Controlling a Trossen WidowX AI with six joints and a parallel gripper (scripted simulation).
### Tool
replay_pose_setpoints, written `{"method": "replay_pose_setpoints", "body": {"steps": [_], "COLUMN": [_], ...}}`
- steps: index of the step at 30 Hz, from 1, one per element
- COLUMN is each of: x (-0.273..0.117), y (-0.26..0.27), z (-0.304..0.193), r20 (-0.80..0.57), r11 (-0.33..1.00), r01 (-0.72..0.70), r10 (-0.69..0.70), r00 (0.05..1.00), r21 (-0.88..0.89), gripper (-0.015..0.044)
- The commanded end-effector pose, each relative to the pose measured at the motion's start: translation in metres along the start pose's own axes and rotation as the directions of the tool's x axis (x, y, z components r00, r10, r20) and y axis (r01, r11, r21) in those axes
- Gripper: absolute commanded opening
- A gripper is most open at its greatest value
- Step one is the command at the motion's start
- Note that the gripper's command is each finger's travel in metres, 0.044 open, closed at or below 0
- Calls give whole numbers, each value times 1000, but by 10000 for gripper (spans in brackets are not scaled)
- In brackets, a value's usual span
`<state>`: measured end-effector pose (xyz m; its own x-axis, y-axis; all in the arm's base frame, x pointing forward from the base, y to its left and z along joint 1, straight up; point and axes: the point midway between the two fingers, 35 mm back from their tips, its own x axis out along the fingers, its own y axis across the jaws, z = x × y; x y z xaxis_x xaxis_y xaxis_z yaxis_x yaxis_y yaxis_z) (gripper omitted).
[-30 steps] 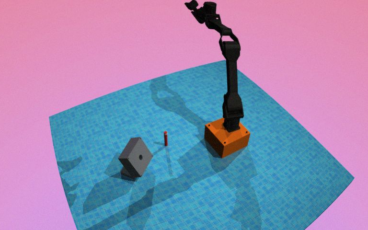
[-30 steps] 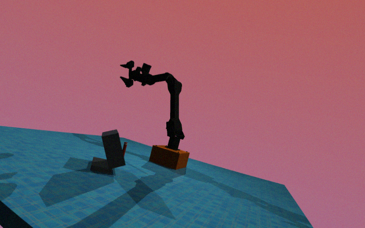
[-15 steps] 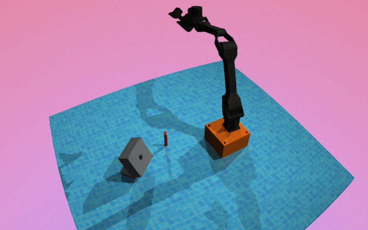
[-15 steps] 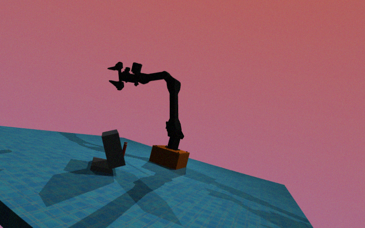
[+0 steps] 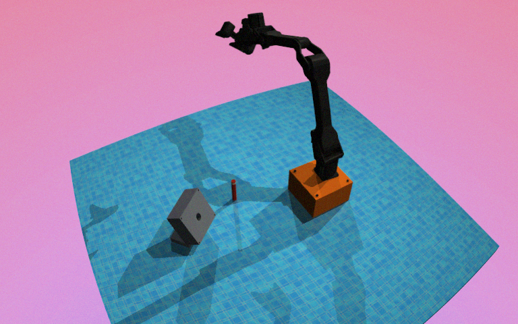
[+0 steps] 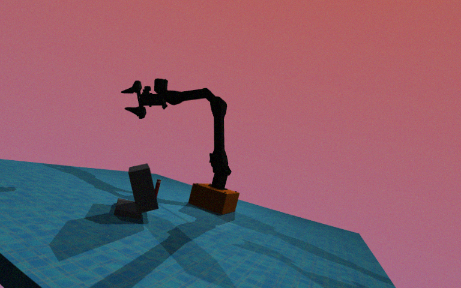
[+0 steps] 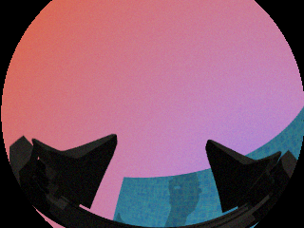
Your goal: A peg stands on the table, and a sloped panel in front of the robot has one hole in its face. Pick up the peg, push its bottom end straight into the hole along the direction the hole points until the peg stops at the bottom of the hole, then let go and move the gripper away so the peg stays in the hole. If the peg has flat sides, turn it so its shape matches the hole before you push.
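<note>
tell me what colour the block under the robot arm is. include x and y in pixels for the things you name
The block (image 5: pixel 301 192) (image 6: pixel 204 198) is orange, showing best in the top view.

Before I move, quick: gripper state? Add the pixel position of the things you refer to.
Gripper (image 5: pixel 224 40) (image 6: pixel 123 100) (image 7: pixel 162 142): open, holding nothing, raised well above the table (image 5: pixel 394 200) (image 6: pixel 279 249) (image 7: pixel 142 199); the red peg (image 5: pixel 234 190) (image 6: pixel 157 188) stands on the table.
</note>
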<state>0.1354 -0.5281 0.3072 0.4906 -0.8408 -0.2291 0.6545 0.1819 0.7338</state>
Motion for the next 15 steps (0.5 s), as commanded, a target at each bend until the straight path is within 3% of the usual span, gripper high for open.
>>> {"method": "replay_pose_setpoints", "body": {"steps": [1, 15], "x": [5, 11], "y": [5, 25], "z": [-24, -125], "r20": [-53, -274], "r11": [1000, 991], "r01": [16, 48], "r10": [-17, -80], "r00": [998, 959], "r21": [-20, -123], "gripper": [440, 440]}}
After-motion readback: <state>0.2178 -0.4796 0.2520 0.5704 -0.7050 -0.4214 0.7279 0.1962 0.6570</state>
